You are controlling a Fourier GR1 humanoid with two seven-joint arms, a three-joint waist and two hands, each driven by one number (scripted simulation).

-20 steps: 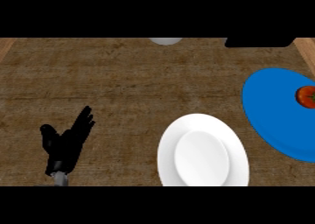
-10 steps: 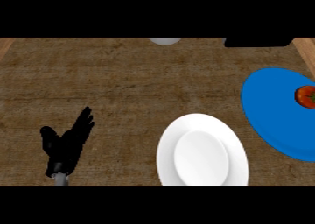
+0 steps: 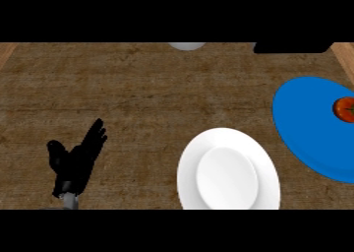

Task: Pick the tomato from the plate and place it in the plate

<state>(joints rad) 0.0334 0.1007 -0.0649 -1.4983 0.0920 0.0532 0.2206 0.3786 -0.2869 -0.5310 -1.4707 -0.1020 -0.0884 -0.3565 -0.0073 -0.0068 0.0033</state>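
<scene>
Tomato [image 3: 348, 109] resting on blue plate [image 3: 310, 128] at bench's [image 3: 136, 98] right edge, white plate [image 3: 228, 172] just beside it bare as presumable destination; left hand [image 3: 76, 160] resting lower left, fingers straight and apart, holding nothing.

Left hand [image 3: 73, 162] black, slim fingers [image 3: 95, 138]; grey forearm [image 3: 70, 199].

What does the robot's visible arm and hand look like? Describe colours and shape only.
The left hand is all black, with slim fingers and a thicker thumb. A short stub of grey forearm shows below it at the view's lower edge. No cables or markings are visible. The right hand is out of view.
</scene>
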